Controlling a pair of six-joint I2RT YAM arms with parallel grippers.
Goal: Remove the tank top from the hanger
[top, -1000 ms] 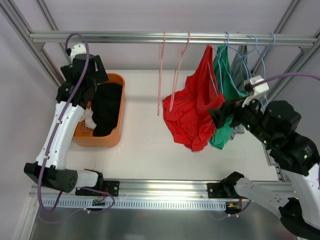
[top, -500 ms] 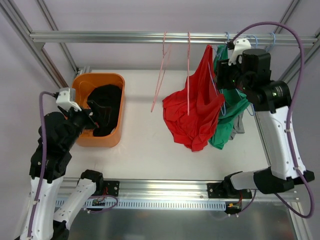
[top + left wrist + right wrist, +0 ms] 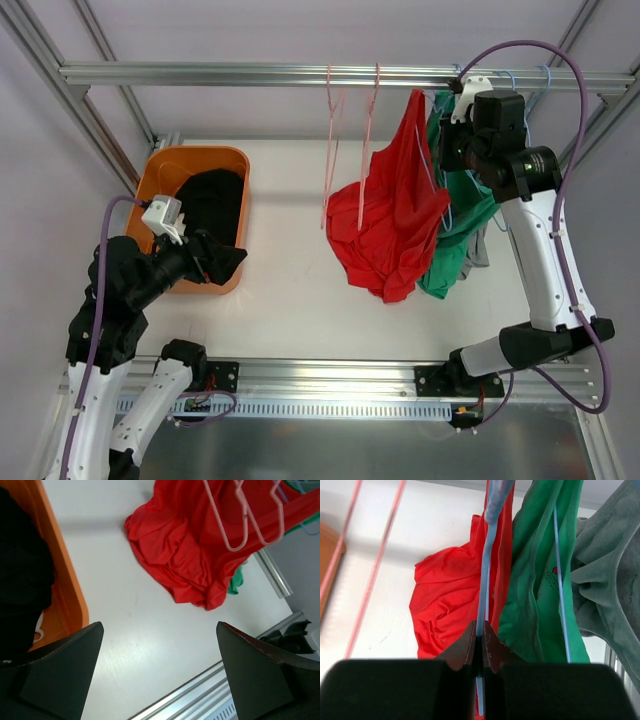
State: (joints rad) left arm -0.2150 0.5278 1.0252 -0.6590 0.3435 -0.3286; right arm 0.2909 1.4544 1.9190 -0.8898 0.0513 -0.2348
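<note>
The blue hanger is clenched by the right gripper, with the red tank top draped just left; the released left gripper is seen well apart.

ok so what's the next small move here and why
Probably bring the open left end effector across to grip the red tank top: the right end effector is shut on the blue hanger, steadying it, while the top hangs there with its bulk on the table.
</note>
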